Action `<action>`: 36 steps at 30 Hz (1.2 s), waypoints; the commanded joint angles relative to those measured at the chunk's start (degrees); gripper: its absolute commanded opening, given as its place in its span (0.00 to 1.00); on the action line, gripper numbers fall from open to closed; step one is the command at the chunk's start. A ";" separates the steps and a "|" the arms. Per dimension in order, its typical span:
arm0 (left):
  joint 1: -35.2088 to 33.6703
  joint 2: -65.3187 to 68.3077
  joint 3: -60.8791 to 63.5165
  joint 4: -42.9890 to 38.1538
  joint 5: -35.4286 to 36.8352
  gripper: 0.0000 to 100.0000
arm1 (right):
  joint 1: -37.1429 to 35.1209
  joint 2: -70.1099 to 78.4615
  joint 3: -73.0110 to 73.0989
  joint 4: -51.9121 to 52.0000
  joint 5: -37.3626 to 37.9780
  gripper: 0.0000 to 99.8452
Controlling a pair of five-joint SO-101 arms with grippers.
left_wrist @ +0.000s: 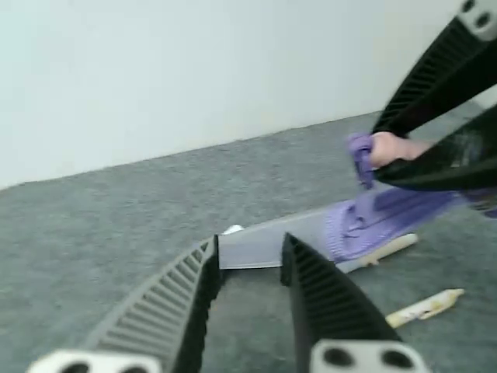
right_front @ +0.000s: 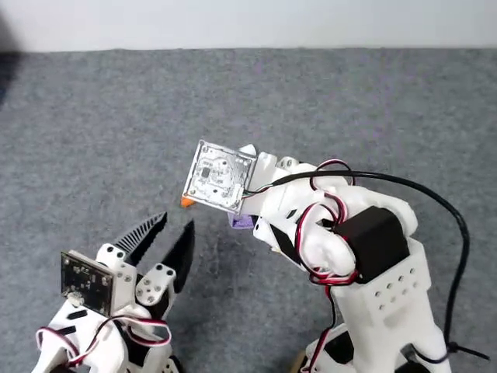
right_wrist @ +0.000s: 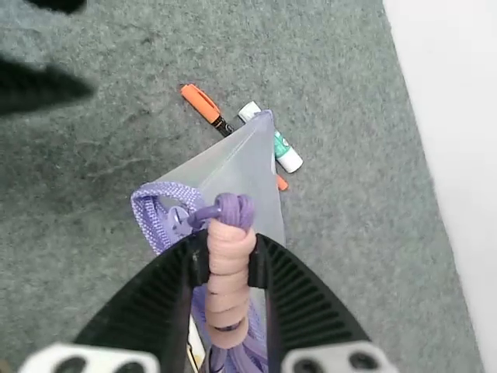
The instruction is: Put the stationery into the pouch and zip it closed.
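Note:
A translucent grey pouch [right_wrist: 241, 163] with purple trim hangs from its pinkish pull loop [right_wrist: 230, 264], and my right gripper [right_wrist: 229, 250] is shut on that loop. Under the pouch's far end lie an orange pen [right_wrist: 200, 102] and a white and green glue stick [right_wrist: 281, 151] on the grey carpet. In the left wrist view the pouch [left_wrist: 264, 247] stretches across just beyond my open left gripper [left_wrist: 250, 247], which holds nothing. Two cream pens [left_wrist: 425, 306] lie beside the pouch. From above, the left gripper [right_front: 177, 225] sits left of the purple pouch corner [right_front: 242, 223].
The grey carpet [right_front: 349, 101] ends at a white wall [right_front: 248, 23] at the back. The right arm's white body [right_front: 380, 264] and its cables fill the lower right. An orange pen tip [right_front: 186, 202] shows beside the right wrist's camera board [right_front: 219, 176].

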 commanded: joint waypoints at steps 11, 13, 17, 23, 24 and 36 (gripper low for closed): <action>8.00 8.35 -2.77 -3.78 2.20 0.15 | -0.66 -1.54 -0.09 2.59 -1.85 0.01; 8.00 11.78 -2.77 -5.71 2.20 0.15 | -0.66 -1.45 -0.09 2.59 -1.85 0.01; 8.09 16.70 -4.97 -8.09 2.20 0.15 | -0.66 -1.36 -0.09 2.59 -1.85 0.01; 12.13 21.36 -9.27 -5.54 2.20 0.15 | -0.66 -1.36 -0.09 2.51 -1.76 0.01; 13.10 21.71 -9.36 -5.71 2.20 0.15 | -0.66 -1.36 -0.09 2.42 -1.76 0.01; 13.27 23.21 -4.62 -5.80 2.11 0.15 | -0.66 -1.71 -0.09 2.59 -1.76 0.01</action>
